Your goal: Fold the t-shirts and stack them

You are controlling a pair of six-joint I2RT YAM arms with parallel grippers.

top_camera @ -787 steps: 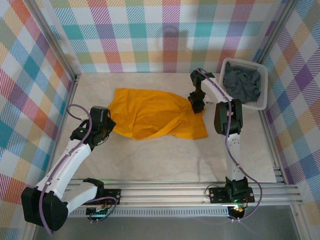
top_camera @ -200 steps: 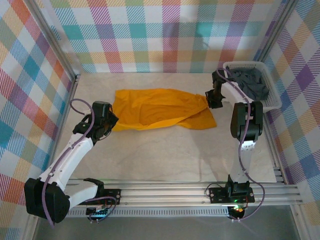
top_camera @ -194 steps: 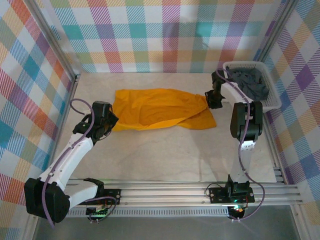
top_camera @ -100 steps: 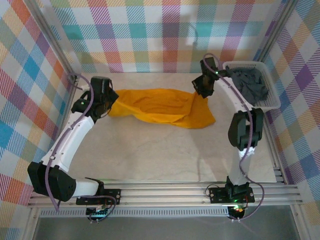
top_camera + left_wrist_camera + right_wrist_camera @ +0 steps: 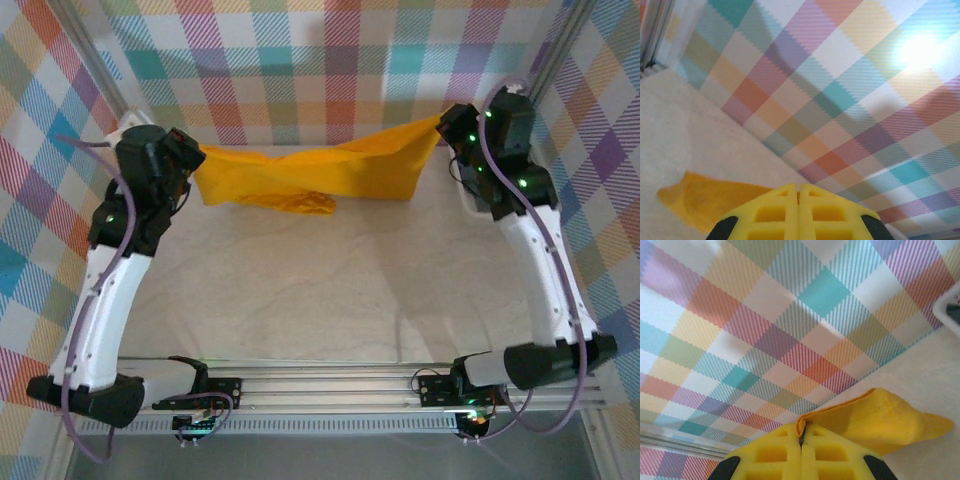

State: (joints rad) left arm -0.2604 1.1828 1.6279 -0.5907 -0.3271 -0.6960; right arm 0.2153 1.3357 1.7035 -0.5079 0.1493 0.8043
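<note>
The orange-yellow t-shirt [image 5: 310,175] hangs in the air in front of the back wall, stretched between both grippers, and its lower edge sags toward the table. My left gripper [image 5: 196,156] is shut on the shirt's left end. In the left wrist view its yellow fingers [image 5: 775,212] are pressed together with a sliver of orange between them, and more of the shirt [image 5: 715,197] hangs below. My right gripper [image 5: 441,124] is shut on the right end, where a folded edge of the t-shirt [image 5: 880,415] sticks out of the closed fingers [image 5: 830,455]. A bit of dark grey t-shirt [image 5: 956,310] shows at the right edge.
The white basket's rim [image 5: 946,304] stands at the far right, next to the right gripper. The plaid back wall [image 5: 320,70] is close behind the hanging shirt. The pale tabletop [image 5: 330,280] spreads out in front of the shirt.
Both arms have risen and moved toward the back wall, lifting the orange shirt off the table. It now hangs stretched between the two grippers rather than lying flat.
</note>
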